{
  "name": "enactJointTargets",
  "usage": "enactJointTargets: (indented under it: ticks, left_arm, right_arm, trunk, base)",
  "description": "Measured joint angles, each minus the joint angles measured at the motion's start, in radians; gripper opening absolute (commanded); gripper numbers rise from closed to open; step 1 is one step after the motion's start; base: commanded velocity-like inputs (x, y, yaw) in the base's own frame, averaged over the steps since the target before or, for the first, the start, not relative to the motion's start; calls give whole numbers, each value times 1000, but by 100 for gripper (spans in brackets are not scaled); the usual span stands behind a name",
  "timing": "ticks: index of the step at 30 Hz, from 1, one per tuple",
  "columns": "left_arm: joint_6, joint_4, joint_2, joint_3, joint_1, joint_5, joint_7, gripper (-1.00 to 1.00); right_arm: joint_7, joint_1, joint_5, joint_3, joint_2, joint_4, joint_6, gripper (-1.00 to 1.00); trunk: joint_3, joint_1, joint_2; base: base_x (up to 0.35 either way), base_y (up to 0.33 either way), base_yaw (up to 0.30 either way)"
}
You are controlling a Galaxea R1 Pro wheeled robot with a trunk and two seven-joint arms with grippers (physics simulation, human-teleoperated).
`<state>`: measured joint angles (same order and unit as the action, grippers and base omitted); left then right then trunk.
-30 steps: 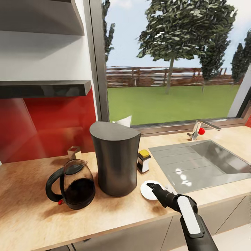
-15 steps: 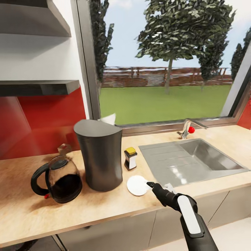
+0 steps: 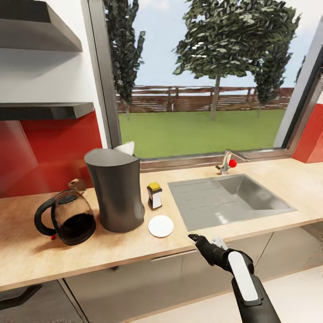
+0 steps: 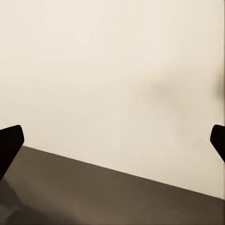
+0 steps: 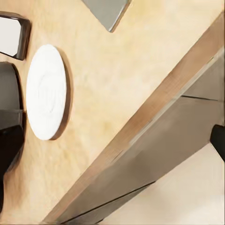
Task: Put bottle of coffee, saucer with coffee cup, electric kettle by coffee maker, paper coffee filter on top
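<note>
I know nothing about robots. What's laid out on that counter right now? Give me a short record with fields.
Counter: light-wood kitchen countertop with steel sink
Centre: tall grey coffee maker, white paper coffee filter on top
Left of it: electric kettle
Right of it: bottle of coffee, yellow cap
In front, right: saucer, nothing on it
Right gripper: off the counter's front edge, holding nothing, fingers apart in the wrist view
Left gripper: open, nothing held

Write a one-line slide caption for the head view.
Kettle, coffee maker, coffee bottle and saucer lined up beside the sink.
</note>
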<state>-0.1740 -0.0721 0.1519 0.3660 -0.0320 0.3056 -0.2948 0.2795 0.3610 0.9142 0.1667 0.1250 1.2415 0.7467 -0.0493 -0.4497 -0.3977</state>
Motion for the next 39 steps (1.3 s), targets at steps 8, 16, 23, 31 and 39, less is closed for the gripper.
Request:
enactJointTargets:
  ticks: [8, 16, 23, 31, 39]
  left_arm:
    - [1, -1, 0, 4, -1, 0, 0, 100]
    - [4, -1, 0, 1, -1, 0, 2, 100]
    - [16, -3, -1, -2, -1, 1, 3, 100]
    - [20, -6, -1, -3, -1, 2, 6, 100]
    - [66, -13, -3, -2, -1, 0, 11, 100]
  right_arm:
    - [0, 0, 0, 0, 0, -1, 0, 100]
    - [0, 0, -1, -1, 1, -4, 0, 100]
    - [-1, 0, -7, 0, 4, -39, 0, 100]
    - [-3, 0, -30, -1, -6, -286, 1, 100]
    - [-10, 0, -335, -6, -66, -782, -355, 100]
  trunk:
    - [0, 0, 0]
    - [0, 0, 0]
    - [0, 0, 0]
    - [0, 0, 0]
    - [0, 0, 0]
  base:
    - [-220, -214, 0]
    - [-228, -205, 0]
    - [-233, -200, 0]
    - [-198, -134, 0]
    - [-17, -8, 0]
